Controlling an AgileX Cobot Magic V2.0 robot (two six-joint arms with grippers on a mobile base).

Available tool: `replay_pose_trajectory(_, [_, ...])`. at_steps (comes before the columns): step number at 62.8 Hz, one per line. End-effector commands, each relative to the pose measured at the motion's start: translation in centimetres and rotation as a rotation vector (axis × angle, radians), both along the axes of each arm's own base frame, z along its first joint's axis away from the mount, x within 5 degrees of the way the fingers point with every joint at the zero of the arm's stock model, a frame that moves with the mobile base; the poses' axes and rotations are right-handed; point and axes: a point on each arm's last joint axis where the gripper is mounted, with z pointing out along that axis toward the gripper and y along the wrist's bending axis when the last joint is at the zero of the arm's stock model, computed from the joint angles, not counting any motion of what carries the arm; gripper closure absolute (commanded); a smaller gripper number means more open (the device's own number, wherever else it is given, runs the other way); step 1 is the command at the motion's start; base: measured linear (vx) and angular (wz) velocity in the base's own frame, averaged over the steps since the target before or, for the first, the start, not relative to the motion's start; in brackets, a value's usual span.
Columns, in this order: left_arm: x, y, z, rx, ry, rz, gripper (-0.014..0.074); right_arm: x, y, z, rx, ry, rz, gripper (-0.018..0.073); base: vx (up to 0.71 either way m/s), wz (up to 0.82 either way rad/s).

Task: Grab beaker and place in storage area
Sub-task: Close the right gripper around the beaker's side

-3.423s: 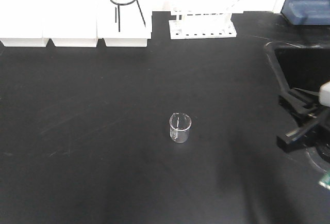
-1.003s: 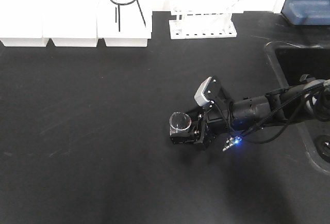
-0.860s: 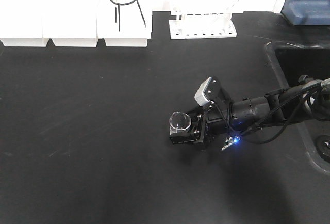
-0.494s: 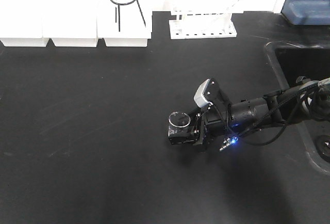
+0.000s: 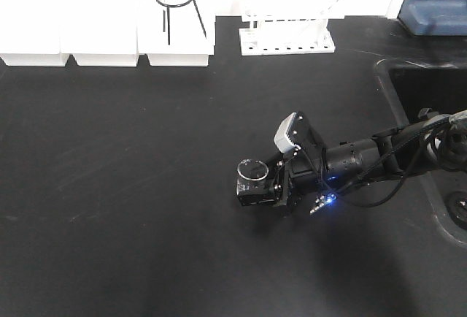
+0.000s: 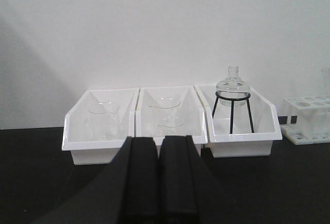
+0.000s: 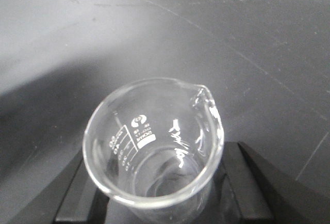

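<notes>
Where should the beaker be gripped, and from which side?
Grip the beaker across its straight cylindrical wall, low down, on opposite sides and clear of the pour lip. It stands upright on the black benchtop, so a level approach from the sink side suits, as the right gripper now flanks it.

A matte black counter is backed by a plain white wall. 3 white trays are lined along it.

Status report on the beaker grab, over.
Right gripper shut on beaker. Left gripper shut, facing the trays. Beaker upright, empty. Nothing near it.
</notes>
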Motion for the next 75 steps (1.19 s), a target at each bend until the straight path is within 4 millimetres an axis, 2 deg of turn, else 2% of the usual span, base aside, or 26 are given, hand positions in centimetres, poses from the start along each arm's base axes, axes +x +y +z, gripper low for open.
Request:
replay_pose_trajectory(1, [0.1,-0.1,1.8,-0.016,-0.107,-0.013,0.0603,0.4,0.4,2.8,0.093,-0.068,0.000,0.0545,0.00,0.00])
replay_pose_trajectory(9, [0.1,-0.1,1.8,-0.016,-0.107,-0.013,0.0603,0.4,0.3,4.6,0.095,-0.125,-0.005,0.0568,0.00,0.00])
replay_pose_trajectory(33, [0.1,-0.1,1.8,-0.016,-0.108,-0.013,0.0603,-0.6,0.1,10.3,0.140,-0.302,0.004,0.0566,0.00,0.00])
replay_pose_trajectory(34, [0.1,-0.1,1.8,-0.016,-0.108,-0.013,0.0603,-0.8,0.0,11.2,0.147,-0.332,0.005,0.0565,0.00,0.00])
replay_pose_trajectory(40, [0.1,-0.1,1.8,-0.016,-0.108,-0.013,0.0603,-1.2,-0.1,12.3,0.154,-0.366,0.006,0.0565,0.00,0.00])
replay_pose_trajectory(46, [0.1,-0.1,1.8,-0.016,-0.108,-0.013,0.0603,-1.4,-0.1,12.9,0.159,-0.385,0.006,0.0565,0.00,0.00])
replay_pose_trajectory(75, [0.1,-0.1,1.8,-0.018,-0.108,-0.013,0.0603,-1.5,-0.1,12.9,0.167,-0.382,0.019,0.0565,0.00,0.00])
